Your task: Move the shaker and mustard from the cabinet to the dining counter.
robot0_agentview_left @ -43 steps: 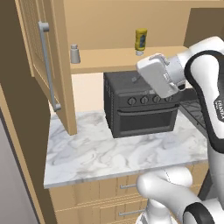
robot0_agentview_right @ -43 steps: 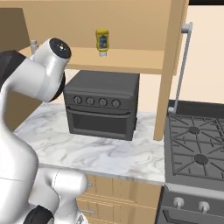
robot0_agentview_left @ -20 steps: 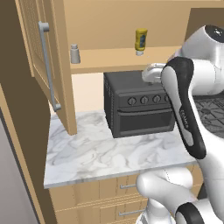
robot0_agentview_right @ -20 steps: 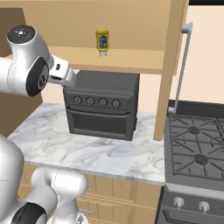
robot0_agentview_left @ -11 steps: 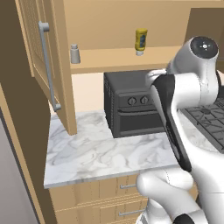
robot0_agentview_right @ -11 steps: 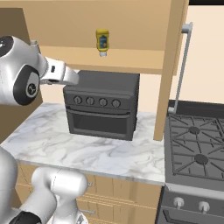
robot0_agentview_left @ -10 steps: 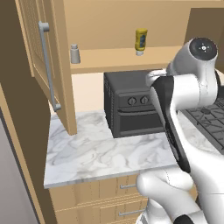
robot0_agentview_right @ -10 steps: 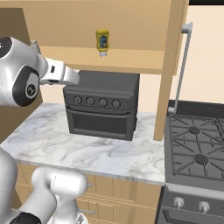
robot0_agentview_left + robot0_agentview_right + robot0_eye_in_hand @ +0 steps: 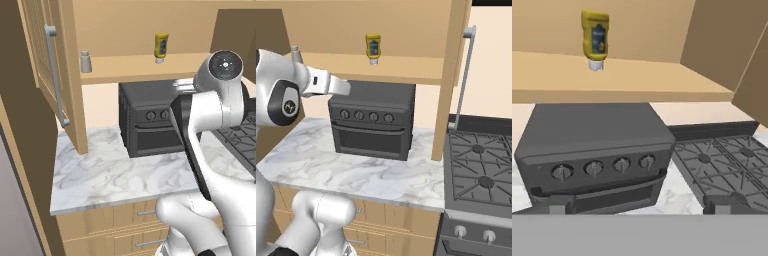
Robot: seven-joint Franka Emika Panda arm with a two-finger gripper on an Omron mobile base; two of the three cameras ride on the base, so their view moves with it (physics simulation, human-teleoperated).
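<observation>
1. The pincer, spread wide and empty, hangs in front of the black oven.
2. The mustard stands cap-down, long axis upright, on the cabinet shelf, above and left of the pincer.
3. The shaker stands farther left along that shelf.

cabinet: light matt wood, silver metal bar handle | countertop: smooth white marble, grey veins | oven: matt dark metal | mustard: glossy yellow plastic
</observation>
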